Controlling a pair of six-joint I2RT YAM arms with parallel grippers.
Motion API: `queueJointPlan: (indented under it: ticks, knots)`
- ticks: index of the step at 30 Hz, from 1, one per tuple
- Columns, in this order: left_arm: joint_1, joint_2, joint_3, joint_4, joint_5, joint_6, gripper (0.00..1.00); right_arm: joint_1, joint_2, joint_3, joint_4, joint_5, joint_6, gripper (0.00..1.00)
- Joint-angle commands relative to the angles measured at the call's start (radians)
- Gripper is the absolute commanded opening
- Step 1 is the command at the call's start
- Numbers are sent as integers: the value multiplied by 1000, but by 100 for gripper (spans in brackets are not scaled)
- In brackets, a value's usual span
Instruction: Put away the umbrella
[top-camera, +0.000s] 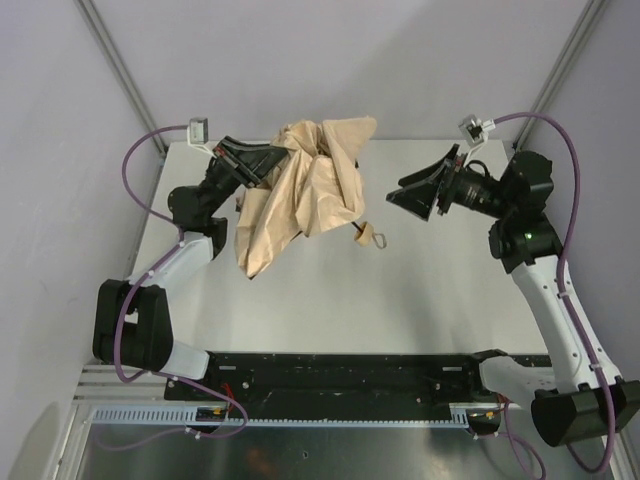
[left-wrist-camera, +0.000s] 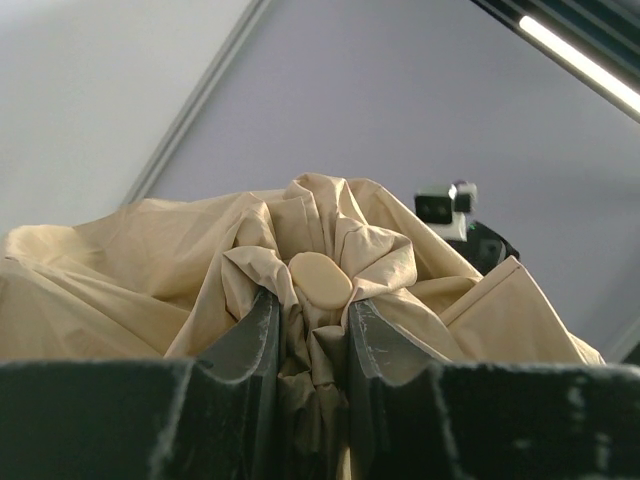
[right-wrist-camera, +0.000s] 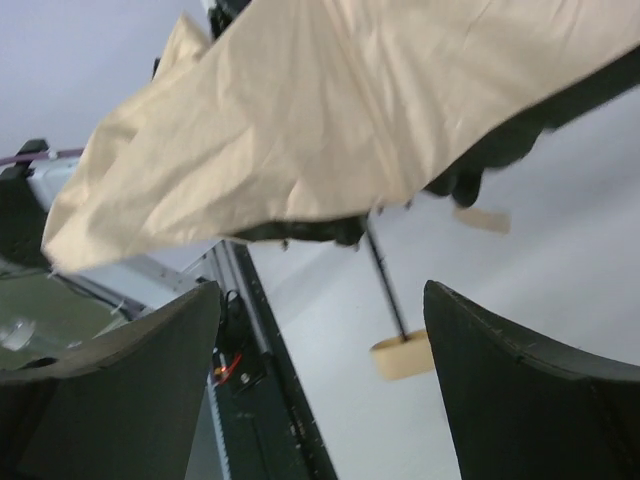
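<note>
The umbrella (top-camera: 300, 190) is a crumpled tan canopy held up off the white table (top-camera: 420, 300) at the back left. Its thin black shaft slopes down to a small wooden handle (top-camera: 362, 232) with a wrist loop. My left gripper (top-camera: 262, 160) is shut on the canopy's top. In the left wrist view the fabric is pinched between its fingers (left-wrist-camera: 255, 340), just under the oval cap (left-wrist-camera: 320, 280). My right gripper (top-camera: 415, 195) stands open to the right of the umbrella, touching nothing. In the right wrist view the handle (right-wrist-camera: 402, 357) and shaft (right-wrist-camera: 385, 285) show between its spread jaws, under the canopy (right-wrist-camera: 330, 110).
A black rail (top-camera: 350, 375) runs along the table's near edge between the arm bases. Grey frame posts (top-camera: 120, 70) rise at the back corners, with walls close behind. The right arm's camera (left-wrist-camera: 445, 205) shows past the canopy in the left wrist view.
</note>
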Motion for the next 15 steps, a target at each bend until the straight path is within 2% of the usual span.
queueJointPlan:
  ticks: [1,5,10,15]
  knots:
    - [-4,-29,13,297,103,-81,0,-12,71,67,158,40,55,87]
    - [-10,-44,6,296,166,-109,0,77,135,88,247,60,52,91]
    - [-30,-45,4,296,218,-127,0,194,194,129,238,117,23,98]
    - [-52,-30,21,298,247,-135,0,275,225,145,196,168,-14,99]
